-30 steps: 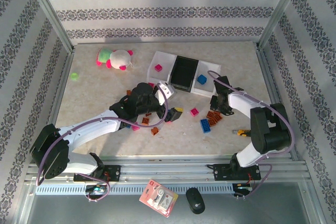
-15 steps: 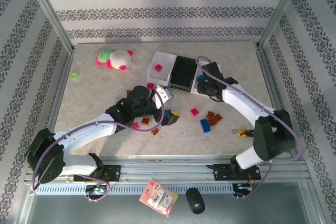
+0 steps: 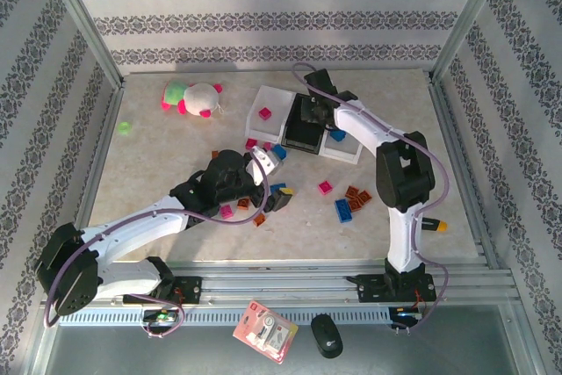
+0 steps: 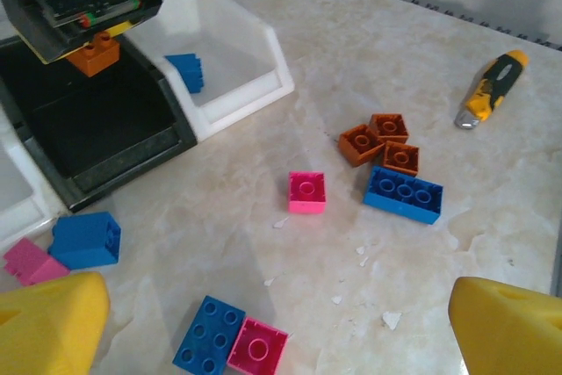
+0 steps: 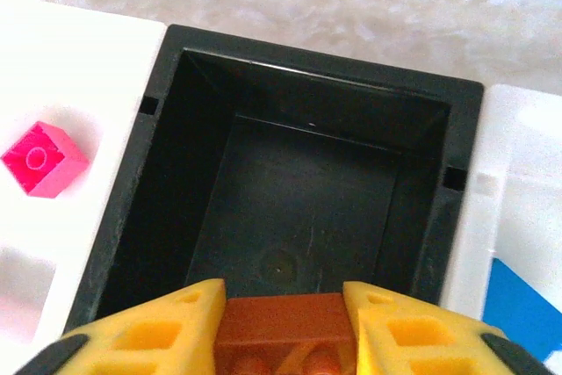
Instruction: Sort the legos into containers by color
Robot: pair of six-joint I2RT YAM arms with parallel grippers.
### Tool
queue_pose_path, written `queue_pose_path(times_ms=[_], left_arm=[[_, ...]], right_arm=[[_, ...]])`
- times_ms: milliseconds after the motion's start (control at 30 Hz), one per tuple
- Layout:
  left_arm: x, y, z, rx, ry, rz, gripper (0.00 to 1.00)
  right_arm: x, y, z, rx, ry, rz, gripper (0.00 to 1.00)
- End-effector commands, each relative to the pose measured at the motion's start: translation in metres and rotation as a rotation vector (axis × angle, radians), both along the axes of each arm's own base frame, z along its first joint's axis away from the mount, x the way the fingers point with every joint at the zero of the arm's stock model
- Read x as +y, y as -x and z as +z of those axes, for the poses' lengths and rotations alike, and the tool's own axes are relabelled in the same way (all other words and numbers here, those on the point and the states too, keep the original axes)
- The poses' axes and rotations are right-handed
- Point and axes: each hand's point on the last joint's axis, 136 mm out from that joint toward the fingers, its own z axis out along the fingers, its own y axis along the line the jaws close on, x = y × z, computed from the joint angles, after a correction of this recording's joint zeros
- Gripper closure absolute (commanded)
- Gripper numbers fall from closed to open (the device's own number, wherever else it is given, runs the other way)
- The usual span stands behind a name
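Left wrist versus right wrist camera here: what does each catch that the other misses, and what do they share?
Left wrist, not right wrist: a loose pink brick, an orange cluster and a long blue brick, plus a utility knife and the open left gripper. Right wrist, not left wrist: a sorted pink brick in the left white tray. Both: the black tray, the orange brick gripped by the right gripper above it, and a sorted blue brick in the right white tray.
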Motion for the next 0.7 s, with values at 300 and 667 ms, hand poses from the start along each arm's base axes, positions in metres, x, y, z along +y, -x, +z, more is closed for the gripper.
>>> queue_pose_path(times_ms=[300,667], left_arm=[[0.051,-0.046,-0.028,0.169,-0.083,0.417,0.01],[0.117,-0.056,-0.109,0.597,-0.241,0.823,0.03]], right_arm=[[-0.004,0.037,0.056,-0.116,-0.065,0.069,0.18],[-0.002,0.165,0.062,-0.211,-0.130,0.289,0.11]])
